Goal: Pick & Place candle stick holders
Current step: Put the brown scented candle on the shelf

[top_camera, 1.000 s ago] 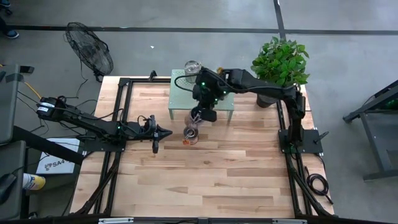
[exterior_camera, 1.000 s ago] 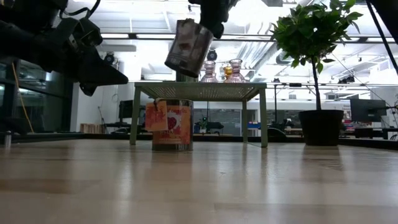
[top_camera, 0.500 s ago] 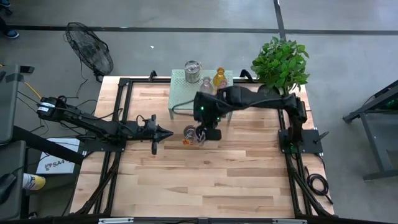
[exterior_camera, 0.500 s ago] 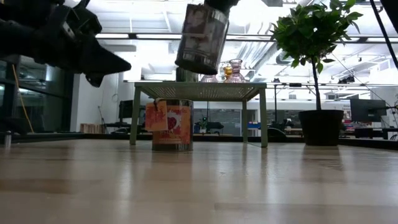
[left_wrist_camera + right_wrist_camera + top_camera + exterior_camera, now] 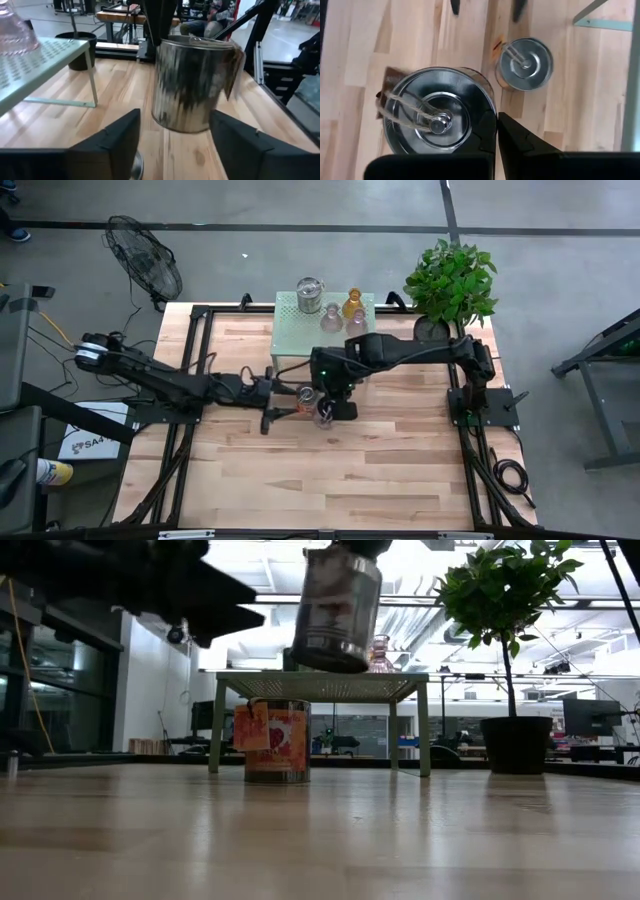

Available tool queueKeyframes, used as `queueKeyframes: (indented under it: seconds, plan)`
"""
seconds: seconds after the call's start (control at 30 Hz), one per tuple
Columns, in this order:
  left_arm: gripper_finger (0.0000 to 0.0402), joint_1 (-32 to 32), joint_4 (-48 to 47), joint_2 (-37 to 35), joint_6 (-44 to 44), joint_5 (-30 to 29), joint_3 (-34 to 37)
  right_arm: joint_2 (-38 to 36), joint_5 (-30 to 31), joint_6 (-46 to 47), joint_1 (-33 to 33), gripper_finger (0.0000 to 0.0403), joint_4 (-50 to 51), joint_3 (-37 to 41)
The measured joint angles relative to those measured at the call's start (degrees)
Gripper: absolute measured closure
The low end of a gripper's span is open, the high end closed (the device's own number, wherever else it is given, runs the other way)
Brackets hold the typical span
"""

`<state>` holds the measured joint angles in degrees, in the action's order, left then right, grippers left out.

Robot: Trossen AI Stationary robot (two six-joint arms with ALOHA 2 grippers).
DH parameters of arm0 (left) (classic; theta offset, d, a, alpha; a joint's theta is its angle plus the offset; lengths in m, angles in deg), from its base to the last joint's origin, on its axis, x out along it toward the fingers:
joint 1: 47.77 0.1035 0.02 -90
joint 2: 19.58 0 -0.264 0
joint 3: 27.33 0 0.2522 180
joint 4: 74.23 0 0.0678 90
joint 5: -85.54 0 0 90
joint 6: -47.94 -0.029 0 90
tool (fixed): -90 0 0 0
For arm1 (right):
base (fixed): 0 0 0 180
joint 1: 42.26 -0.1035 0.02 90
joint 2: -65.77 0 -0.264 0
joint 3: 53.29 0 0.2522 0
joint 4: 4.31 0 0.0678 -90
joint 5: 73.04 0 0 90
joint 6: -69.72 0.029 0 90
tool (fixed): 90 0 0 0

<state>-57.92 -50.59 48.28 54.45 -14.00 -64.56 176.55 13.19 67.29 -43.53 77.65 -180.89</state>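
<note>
My right gripper [image 5: 328,405] is shut on a shiny silver cup-shaped holder [image 5: 335,610] and holds it above the table's middle. A second silver holder [image 5: 305,394] with an orange label stands on its base on the table [image 5: 277,740], just left of the held one. A third silver holder [image 5: 310,293], two pink glass holders [image 5: 333,315] and an amber one [image 5: 352,304] stand on the mint-green stand [image 5: 290,345]. My left gripper [image 5: 278,402] is open, level, and points at the held holder [image 5: 195,85] from the table's left. My right gripper holds the silver holder by its wall at the rim [image 5: 489,112], one finger inside the cup and one finger [image 5: 520,140] outside. The fingers come from above, pointing down. The holder hangs below them, mouth up and slightly tilted, clear of the table.
A potted green plant [image 5: 450,280] stands at the table's far right corner. A fan [image 5: 145,265] stands on the floor beyond the far left corner. The near half of the table is bare wood [image 5: 330,480].
My right gripper has carried the silver holder from beside the stand toward the table's near edge, past the holder standing on the table. The holder has gone from strongly tilted to nearly upright. My left gripper has moved toward the table's right, toward both holders.
</note>
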Motion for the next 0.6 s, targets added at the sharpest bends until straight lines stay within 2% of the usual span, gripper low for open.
queueKeyframes:
  seconds: [0.33, 0.5, 0.6]
  plan:
    - [0.0093, 0.0, -1.3, 11.1, -2.4, -3.1, -9.4, 0.0, 0.2, -0.5, 0.1, 0.0403, 0.7, 0.0]
    - [0.0061, 0.0, -1.7, 13.0, -2.4, -3.0, -12.2, 0.0, 0.0, -1.1, 0.1, 0.0403, 1.4, 0.0]
    - [0.0047, 0.0, -1.4, 13.6, -2.4, -0.1, -13.3, 0.0, 0.5, -1.1, 0.1, 0.0403, 1.4, 0.0]
